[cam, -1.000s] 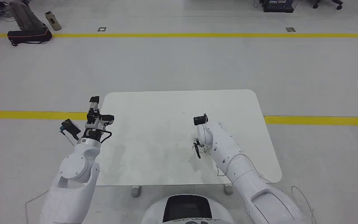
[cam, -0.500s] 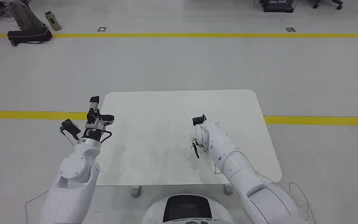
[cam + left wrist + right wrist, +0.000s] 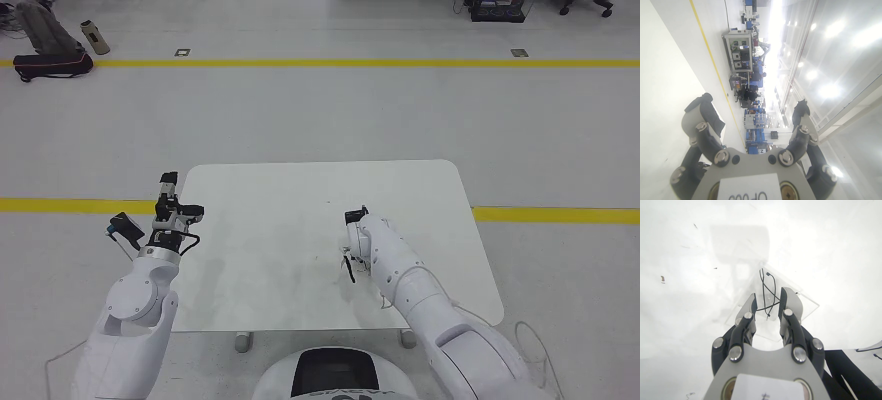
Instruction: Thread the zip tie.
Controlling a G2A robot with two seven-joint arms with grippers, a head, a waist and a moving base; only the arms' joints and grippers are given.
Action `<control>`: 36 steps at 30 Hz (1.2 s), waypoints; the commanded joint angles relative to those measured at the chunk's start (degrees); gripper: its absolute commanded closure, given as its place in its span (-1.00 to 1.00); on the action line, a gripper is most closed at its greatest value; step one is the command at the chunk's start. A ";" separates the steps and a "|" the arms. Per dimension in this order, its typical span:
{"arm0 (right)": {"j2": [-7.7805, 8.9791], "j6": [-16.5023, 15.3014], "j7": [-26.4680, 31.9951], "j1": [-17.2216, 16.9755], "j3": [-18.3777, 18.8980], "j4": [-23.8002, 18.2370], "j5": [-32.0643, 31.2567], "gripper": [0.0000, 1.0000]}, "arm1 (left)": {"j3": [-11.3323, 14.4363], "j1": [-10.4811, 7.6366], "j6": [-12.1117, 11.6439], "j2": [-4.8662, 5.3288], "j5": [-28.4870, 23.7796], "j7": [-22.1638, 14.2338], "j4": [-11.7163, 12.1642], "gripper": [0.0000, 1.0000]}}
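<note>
A couple of thin black zip ties (image 3: 763,289) lie crossed on a clear plastic plate (image 3: 806,306) on the white table (image 3: 300,200). My right gripper (image 3: 768,292) hangs just above them, open, with one finger on each side and the ties' lower ends in the gap. In the top view this gripper (image 3: 348,266) is right of the table's middle, toward the front. My left gripper (image 3: 753,99) is open and holds nothing. It points level and away at the table's left edge (image 3: 168,192).
Small dark specks and a brown mark (image 3: 662,278) dot the tabletop near the plate. A yellow floor line (image 3: 560,214) runs past both sides of the table. The table's far half is bare white surface.
The right arm has edged slightly to the left over the zip ties. The left arm has not moved.
</note>
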 commanded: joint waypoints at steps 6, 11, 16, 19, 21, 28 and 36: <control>-0.76 0.00 -0.46 0.64 0.94 1.88 -0.88 0.54 | 0.00 0.00 0.00 0.00 0.00 0.00 0.00 -1.00; -1.23 0.00 -1.14 0.97 1.59 3.12 -1.41 0.70 | 0.00 0.00 0.00 0.00 0.00 0.00 0.00 -1.00; -1.65 0.00 -1.69 1.22 2.28 3.96 -1.89 0.86 | 0.00 0.00 0.00 0.00 0.00 0.00 0.00 -1.00; -1.84 0.00 -1.95 1.28 2.66 4.24 -2.33 0.88 | 0.00 0.00 0.00 0.00 0.00 0.00 0.00 -1.00; -1.93 0.00 -2.08 1.24 2.89 4.20 -2.79 0.86 | 0.00 0.00 0.00 0.00 0.00 0.00 0.00 -1.00; -2.17 0.00 -1.96 0.31 4.01 2.12 -5.13 0.82 | 0.00 0.00 0.00 0.00 0.00 0.00 0.00 -1.00; -2.43 0.00 -1.11 -0.78 4.97 0.77 -7.03 0.78 | 0.00 0.00 0.00 0.00 0.00 0.00 0.00 -1.00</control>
